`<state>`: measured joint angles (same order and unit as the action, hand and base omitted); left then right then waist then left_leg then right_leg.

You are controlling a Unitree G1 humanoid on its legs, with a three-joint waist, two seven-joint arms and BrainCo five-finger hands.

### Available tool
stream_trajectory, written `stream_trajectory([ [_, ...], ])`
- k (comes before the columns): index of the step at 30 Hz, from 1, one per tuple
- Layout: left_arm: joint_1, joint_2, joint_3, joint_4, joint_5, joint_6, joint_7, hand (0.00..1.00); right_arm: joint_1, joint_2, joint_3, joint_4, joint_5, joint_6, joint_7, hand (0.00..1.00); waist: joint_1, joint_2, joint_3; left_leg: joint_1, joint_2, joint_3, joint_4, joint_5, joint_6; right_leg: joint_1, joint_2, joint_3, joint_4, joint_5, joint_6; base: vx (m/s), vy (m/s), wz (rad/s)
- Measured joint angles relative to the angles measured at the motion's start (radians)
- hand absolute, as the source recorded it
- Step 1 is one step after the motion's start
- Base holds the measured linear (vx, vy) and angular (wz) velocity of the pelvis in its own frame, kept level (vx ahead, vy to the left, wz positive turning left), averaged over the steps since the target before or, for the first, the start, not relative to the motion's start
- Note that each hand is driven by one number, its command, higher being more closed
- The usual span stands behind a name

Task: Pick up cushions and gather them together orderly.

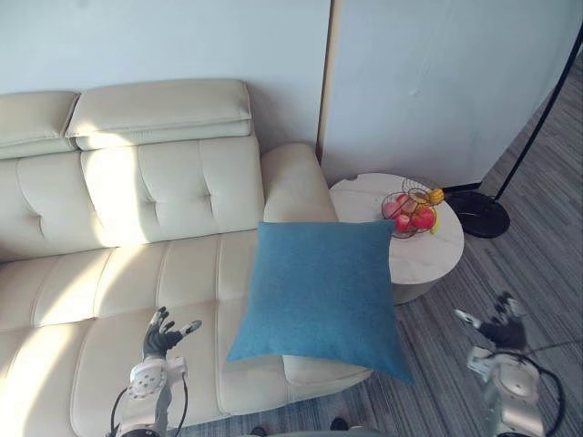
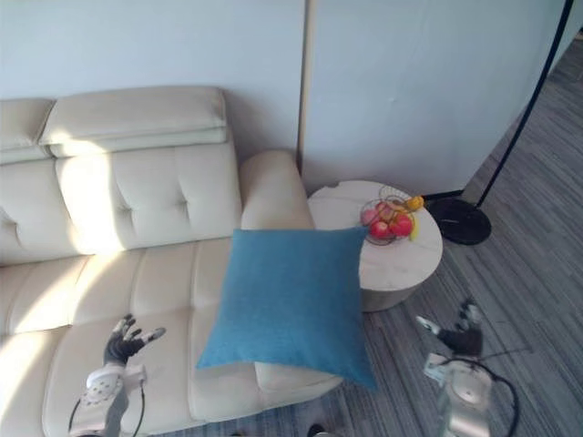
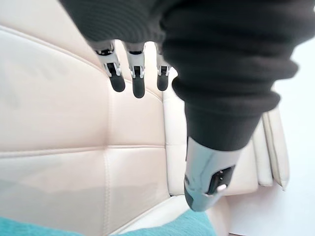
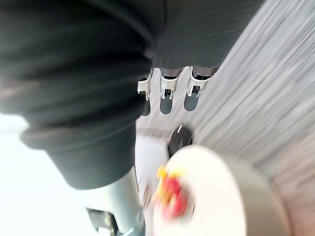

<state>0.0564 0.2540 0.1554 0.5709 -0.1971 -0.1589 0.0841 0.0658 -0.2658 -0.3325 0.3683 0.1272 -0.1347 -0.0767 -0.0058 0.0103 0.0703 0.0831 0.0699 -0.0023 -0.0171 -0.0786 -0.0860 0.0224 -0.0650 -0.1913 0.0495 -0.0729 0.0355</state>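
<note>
Pale-walled room with a cream sofa [image 1: 137, 273] and, just beside its armrest [image 1: 291, 182], a round tabletop [image 1: 428, 255] carrying a fruit basket [image 1: 410, 214]. Blue cushion [image 1: 319, 296] lying at the sofa's right end, lower corner hanging past the front edge. Left hand [image 1: 164, 335] over the seat [image 1: 91, 364], right hand [image 1: 496, 328] above the floor [image 1: 537, 264] near the tabletop, both spread-fingered and empty, seemingly flanking the cushion for a two-sided lift.

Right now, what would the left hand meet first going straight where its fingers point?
Probably the backrest of the cream sofa; the left hand aims beside the blue cushion, though depth is unclear.
</note>
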Motion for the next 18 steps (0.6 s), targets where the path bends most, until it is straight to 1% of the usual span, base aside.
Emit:
stream_trajectory([
  [2,-0.001,-0.009,-0.038,-0.010,-0.001,-0.003,0.000,0.00,-0.018,0.014,0.060,0.000,0.001,-0.002,0.012,0.00,0.003,0.002,-0.004,0.006,-0.002,0.007,0.001,0.000,0.000,0.015,0.000,0.002,-0.021,0.008,0.002,0.03,0.015,-0.03],
  [5,-0.002,-0.031,-0.068,-0.009,-0.001,-0.003,0.004,0.00,-0.024,0.041,0.112,0.008,0.002,-0.002,0.021,0.00,0.003,0.002,-0.004,0.004,-0.003,0.008,0.001,0.000,0.000,0.015,-0.001,0.002,-0.026,0.015,0.003,0.00,0.000,0.00],
  [9,-0.005,-0.050,-0.110,0.000,-0.001,-0.003,0.012,0.00,-0.026,0.073,0.150,0.045,0.004,-0.002,0.024,0.00,0.003,0.000,-0.006,-0.004,-0.004,0.014,0.003,0.000,0.001,0.016,0.000,0.005,-0.053,0.038,0.007,-0.04,0.018,-0.05],
  [11,-0.016,-0.060,-0.134,0.032,-0.001,-0.002,0.023,0.00,-0.025,0.082,0.165,0.088,0.027,-0.001,0.026,0.00,0.002,0.000,-0.007,-0.013,-0.007,0.017,0.003,0.000,0.001,0.014,0.000,0.007,-0.071,0.054,0.008,-0.08,0.021,-0.02],
  [15,-0.024,-0.077,-0.155,0.101,-0.001,-0.001,0.029,0.00,-0.026,0.100,0.195,0.134,0.033,-0.001,0.022,0.00,0.003,-0.004,-0.004,-0.026,-0.009,0.021,0.003,0.004,0.007,0.009,0.000,0.010,-0.077,0.064,0.006,-0.09,0.010,-0.04],
  [17,-0.036,-0.079,-0.175,0.126,-0.001,-0.001,0.034,0.00,-0.032,0.111,0.215,0.152,0.033,-0.001,0.017,0.00,0.003,-0.011,0.000,-0.051,-0.009,0.021,0.005,0.014,0.010,-0.024,0.000,0.007,-0.074,0.072,0.003,-0.11,-0.005,0.01],
  [18,-0.055,-0.080,-0.187,0.132,-0.001,-0.001,0.039,0.00,-0.046,0.112,0.223,0.161,0.033,0.001,0.016,0.00,0.004,-0.014,0.019,-0.071,-0.010,0.020,0.005,0.020,0.011,-0.041,-0.001,0.004,-0.072,0.077,0.003,-0.09,-0.009,0.03],
])
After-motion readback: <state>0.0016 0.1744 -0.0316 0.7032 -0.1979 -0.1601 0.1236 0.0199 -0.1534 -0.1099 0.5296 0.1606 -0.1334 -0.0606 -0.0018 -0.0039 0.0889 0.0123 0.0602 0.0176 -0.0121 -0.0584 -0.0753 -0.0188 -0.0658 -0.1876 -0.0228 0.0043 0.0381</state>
